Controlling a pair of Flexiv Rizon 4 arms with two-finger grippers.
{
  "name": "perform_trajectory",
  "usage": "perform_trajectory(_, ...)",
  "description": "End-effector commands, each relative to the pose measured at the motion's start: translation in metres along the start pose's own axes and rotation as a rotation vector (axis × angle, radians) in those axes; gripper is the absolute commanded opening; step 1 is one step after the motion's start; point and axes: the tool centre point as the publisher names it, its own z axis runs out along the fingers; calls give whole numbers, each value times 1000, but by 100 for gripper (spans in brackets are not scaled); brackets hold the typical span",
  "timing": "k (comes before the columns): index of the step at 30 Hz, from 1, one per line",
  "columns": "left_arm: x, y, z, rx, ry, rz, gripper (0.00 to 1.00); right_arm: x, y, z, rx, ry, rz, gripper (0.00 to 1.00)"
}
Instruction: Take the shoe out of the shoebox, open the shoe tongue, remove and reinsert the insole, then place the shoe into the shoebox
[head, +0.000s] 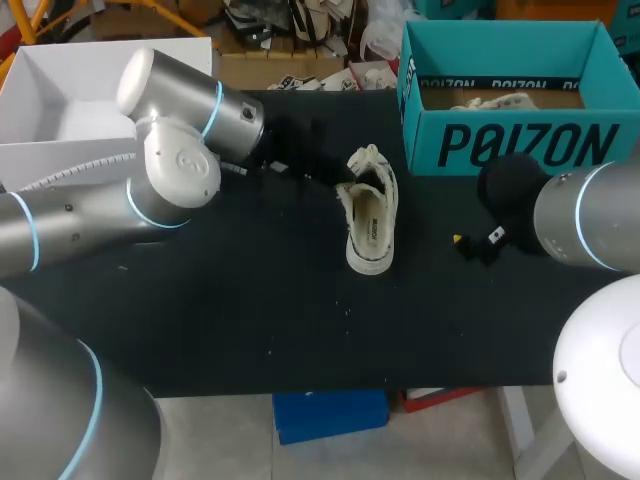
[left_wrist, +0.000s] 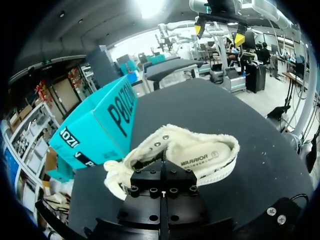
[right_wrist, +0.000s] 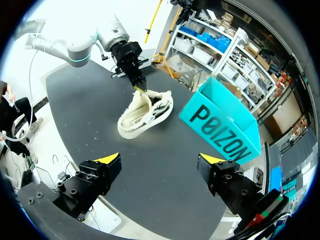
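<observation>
A cream sneaker (head: 372, 225) lies flat on the black table (head: 250, 310), its opening up and its printed insole showing; it also shows as the sneaker (left_wrist: 200, 155) and the sneaker (right_wrist: 142, 112). My left gripper (head: 340, 180) is shut, pinching the shoe's side rim by the eyelets. In its own view the left gripper (left_wrist: 164, 167) hides its tips; from the right wrist the left gripper (right_wrist: 141, 89) meets the rim. My right gripper (head: 462, 243) stands open and empty, right of the shoe; the right gripper (right_wrist: 161, 159) is well short of it. The teal shoebox (head: 520, 145) stands open at the back right.
A second pale shoe (head: 495, 100) lies inside the teal shoebox (right_wrist: 220, 125), which stands just beyond the sneaker's laced end, seen as the shoebox (left_wrist: 107, 125) from the left wrist. A white open box (head: 60, 100) sits at the back left behind my left arm.
</observation>
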Motion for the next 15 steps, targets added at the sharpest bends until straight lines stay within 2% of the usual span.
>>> perform_trajectory(1, -9, -5, 3, -39, 44, 25, 0, 0, -1, 1, -2, 0, 1, 100)
perform_trajectory(8, -7, -6, 19, -78, 107, 61, 0, 0, -1, 1, -2, 0, 1, 100)
perform_trajectory(15, 15, -5, 40, -108, 203, 79, 0, 0, -1, 1, -2, 0, 1, 100)
